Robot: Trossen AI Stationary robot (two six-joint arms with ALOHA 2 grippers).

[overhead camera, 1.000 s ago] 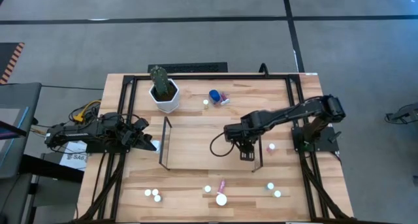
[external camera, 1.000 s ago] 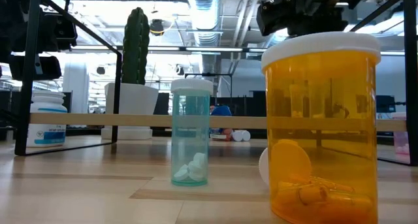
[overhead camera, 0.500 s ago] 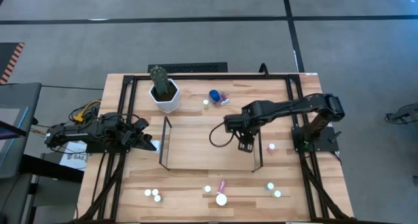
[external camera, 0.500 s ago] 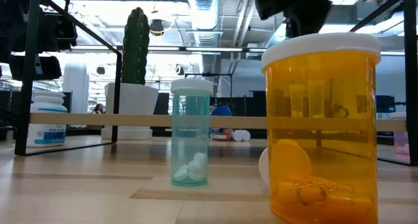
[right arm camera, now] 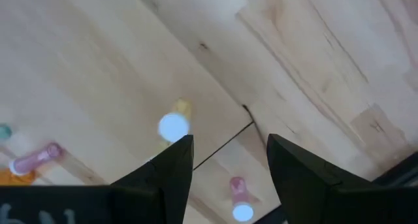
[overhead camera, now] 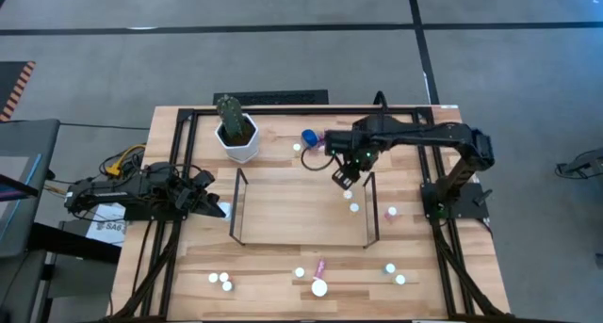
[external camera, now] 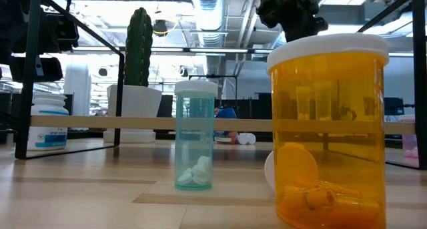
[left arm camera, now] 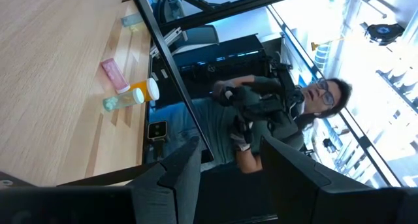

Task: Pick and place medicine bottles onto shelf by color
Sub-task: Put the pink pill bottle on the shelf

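Now the right gripper (overhead camera: 343,176) hangs above the shelf's (overhead camera: 283,215) far right corner — fingers parted, nothing between them.
A small white-capped bottle (overhead camera: 353,207) stands on the shelf just below it; more bottles (overhead camera: 220,281) dot the table's (overhead camera: 273,264) near edge. The left gripper (overhead camera: 209,206) waits at the left side, fingers apart, empty.

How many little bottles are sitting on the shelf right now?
2. Both stand close together near the right end of the shelf: a white-capped bottle and a second bottle right beside it. The right gripper hovers there, so another might be hidden under it.
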